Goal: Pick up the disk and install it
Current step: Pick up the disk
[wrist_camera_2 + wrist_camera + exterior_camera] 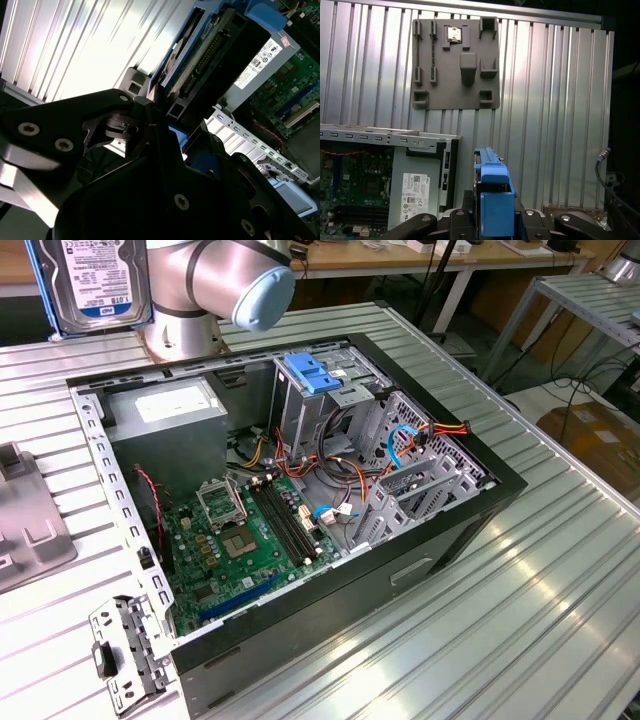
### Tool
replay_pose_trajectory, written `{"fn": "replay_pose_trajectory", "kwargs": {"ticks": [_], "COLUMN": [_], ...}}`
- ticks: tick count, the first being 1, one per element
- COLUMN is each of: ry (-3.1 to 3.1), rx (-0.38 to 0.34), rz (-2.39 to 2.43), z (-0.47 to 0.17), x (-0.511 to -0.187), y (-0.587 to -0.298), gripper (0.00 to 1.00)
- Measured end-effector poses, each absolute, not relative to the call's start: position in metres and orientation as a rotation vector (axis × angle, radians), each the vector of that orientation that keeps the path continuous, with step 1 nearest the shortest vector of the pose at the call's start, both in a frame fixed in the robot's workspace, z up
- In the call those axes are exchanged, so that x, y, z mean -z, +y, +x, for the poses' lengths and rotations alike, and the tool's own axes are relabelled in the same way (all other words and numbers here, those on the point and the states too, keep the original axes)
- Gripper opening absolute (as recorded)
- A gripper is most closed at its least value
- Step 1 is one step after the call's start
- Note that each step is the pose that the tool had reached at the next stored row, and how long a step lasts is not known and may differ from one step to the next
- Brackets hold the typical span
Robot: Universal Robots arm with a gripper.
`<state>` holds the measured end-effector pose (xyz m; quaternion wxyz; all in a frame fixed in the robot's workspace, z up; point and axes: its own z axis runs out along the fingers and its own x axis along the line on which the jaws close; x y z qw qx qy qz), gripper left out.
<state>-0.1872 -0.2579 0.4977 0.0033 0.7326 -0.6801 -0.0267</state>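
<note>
disk point(93, 280): top cut off @ edge

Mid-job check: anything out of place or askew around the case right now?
Nothing looks damaged. One oddity: a small metal bracket lies on the table outside the computer case, at its corner toward the exterior view's left. The disk sits upright in the pincer.

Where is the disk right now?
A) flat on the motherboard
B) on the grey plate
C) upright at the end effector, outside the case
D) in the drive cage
C: in the exterior view the disk stands upright outside the case; in the first wrist view the end effector clamps its blue rail.
</note>
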Motion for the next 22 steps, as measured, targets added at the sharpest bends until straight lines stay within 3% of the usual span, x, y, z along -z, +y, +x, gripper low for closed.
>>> {"fn": "replay_pose_trajectory", "kwargs": {"ticks": [22], "ry": [-2.132], "rx": [0.084], "rz": [2.297], "z": [-0.170], "x": [-0.497], "y": [-0.279], "gripper": [0.37]}}
